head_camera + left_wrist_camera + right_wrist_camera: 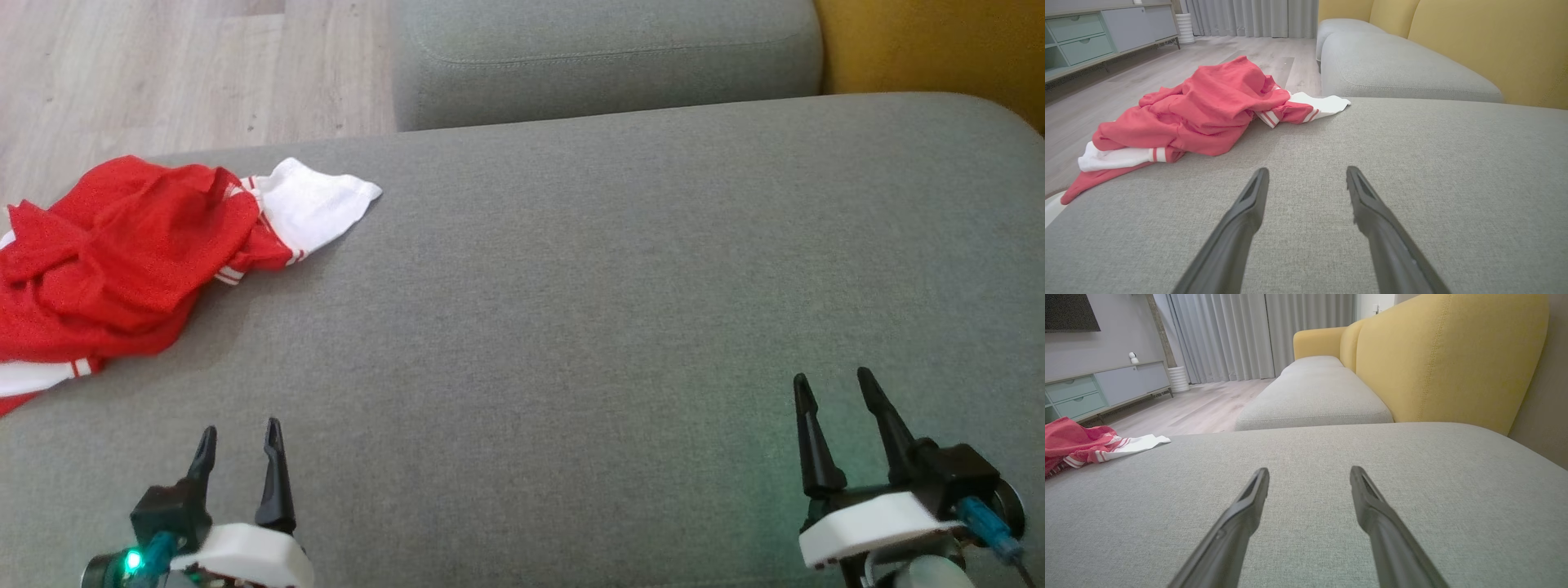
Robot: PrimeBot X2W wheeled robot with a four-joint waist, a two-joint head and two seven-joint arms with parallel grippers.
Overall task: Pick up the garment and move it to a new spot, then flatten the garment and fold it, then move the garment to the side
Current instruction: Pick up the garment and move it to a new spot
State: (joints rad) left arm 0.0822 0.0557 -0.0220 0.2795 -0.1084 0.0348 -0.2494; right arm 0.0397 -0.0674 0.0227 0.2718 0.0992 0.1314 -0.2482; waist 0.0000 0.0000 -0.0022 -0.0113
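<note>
Pickup of the garment [122,253] is judged to be the step in hand, and it has not yet been begun. The garment, red with white sleeves striped at the cuff, is seen lying crumpled at the left edge of the grey sofa seat [612,269], with part of it apparently draped over that edge toward the wooden floor [163,73]. One white sleeve [314,204] is laid out flat toward the middle of the seat. The left end effector [240,427] is poised over bare cushion near the heap, its fingers spread wide and nothing gripped. The right end effector [833,377] is likewise wide open and empty, well apart from the cloth. A reach forward and leftward by the left arm is called for next, with the jaws closed on a raised fold rather than on the flat sleeve, so that the whole bundle can be lifted clear of the edge.
</note>
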